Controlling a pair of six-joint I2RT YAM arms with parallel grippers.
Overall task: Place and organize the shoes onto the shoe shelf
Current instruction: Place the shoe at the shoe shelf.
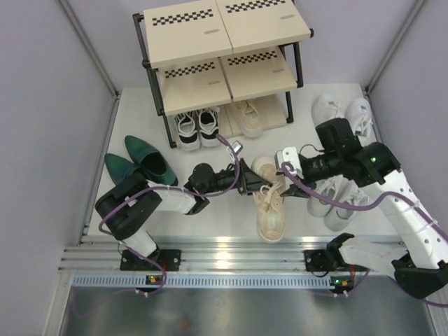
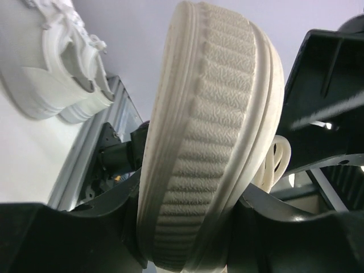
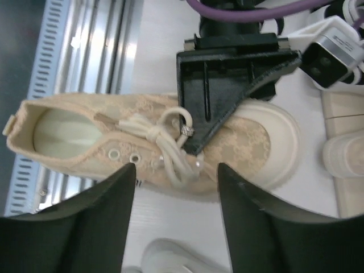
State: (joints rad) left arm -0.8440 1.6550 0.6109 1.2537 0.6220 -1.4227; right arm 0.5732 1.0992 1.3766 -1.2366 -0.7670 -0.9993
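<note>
The shoe shelf (image 1: 187, 31) stands at the top centre of the overhead view. Its top and middle boards are bare where they show. The bottom tier holds the pair of black-and-white sneakers (image 1: 196, 129) at its left end, side by side with toes pointing outward. One beige sneaker (image 1: 248, 115) sits to their right on the same tier.

The other beige sneaker (image 1: 269, 210) is off the shelf, in the centre of the frame above the white table (image 1: 210, 224), toe towards the shelf. The left gripper (image 1: 252, 180) reaches in from the left and pinches this shoe at its front half. In the left wrist view the ribbed cream sole fills the gap between the black fingers (image 2: 85, 239). The right gripper (image 1: 288, 164) hangs just beside the shoe's laces with its fingers (image 3: 102, 227) spread wide and nothing between them. The laced upper lies below it in the right wrist view.

The dark green heeled shoes (image 1: 143, 164) lie together at the left of the table. One pair of white sneakers (image 1: 343, 112) rests at the upper right. The second white pair (image 1: 334, 203) lies partly under the right arm.
</note>
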